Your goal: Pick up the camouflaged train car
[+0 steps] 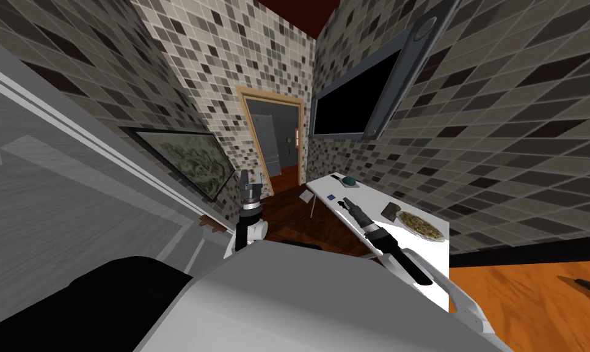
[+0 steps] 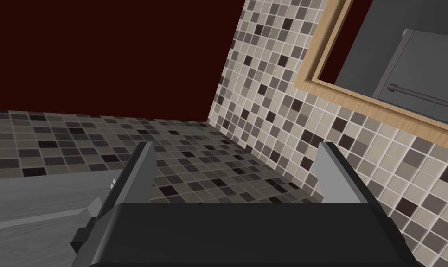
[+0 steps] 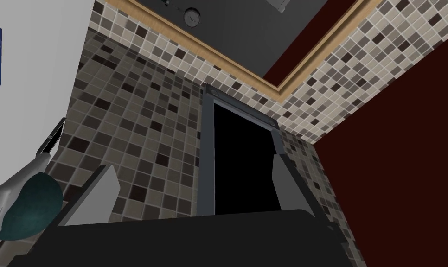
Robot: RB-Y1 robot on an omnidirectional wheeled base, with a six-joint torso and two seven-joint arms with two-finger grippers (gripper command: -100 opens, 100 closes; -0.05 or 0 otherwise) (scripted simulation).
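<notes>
**Search under way, target not yet made out**

The right pincer (image 1: 347,203) hangs above the left edge of the white table (image 1: 373,197), pointing toward its far end. Its fingers stand wide apart with nothing between them. The left pincer (image 1: 245,182) is raised upright on the left, away from the table, also spread open and empty.

The train car (image 1: 421,225) cannot be made out; the mottled green-and-tan piece lying flat on the near right part of the table is an oval, dish-like thing. A small dark grey block (image 1: 389,212) sits just beside it on the far side. Farther off lie a blue card (image 1: 330,197) near the left edge and a teal rounded thing (image 1: 350,180) at the far end. In the right wrist view the pincer looks past the teal thing at the tiled wall, not at the mottled piece.

This looks like driving and searching, with no grasp begun. The mottled piece sits right of and nearer than the fingertips, beside the forearm. The next move likely calls for turning and driving on along the table toward the doorway, leaving the mottled piece behind.
</notes>
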